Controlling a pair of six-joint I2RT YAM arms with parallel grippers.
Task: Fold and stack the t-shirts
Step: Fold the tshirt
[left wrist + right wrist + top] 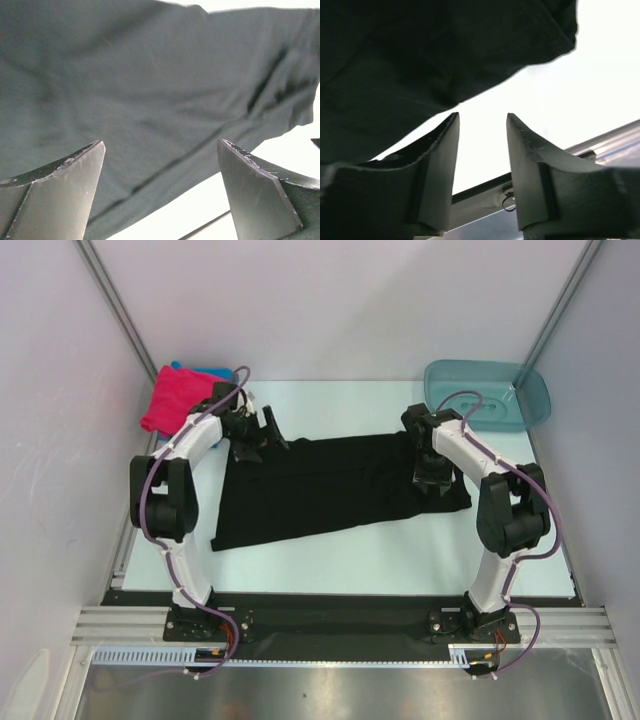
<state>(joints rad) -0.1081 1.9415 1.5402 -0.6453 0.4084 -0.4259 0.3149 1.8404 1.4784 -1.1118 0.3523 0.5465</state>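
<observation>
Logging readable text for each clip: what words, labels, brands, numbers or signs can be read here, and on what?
None can be read.
The black t-shirt shows only plain cloth in every view.
The pink folded shirt and the teal basin carry no legible marking.

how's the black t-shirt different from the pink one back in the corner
The black t-shirt lies spread out mid-table; the pink t-shirt is folded into a compact bundle at the far left corner. The black one covers far more area than the pink one. The black one lies alone; the pink one has blue cloth showing at its far edge. Both are soft cloth.
</observation>
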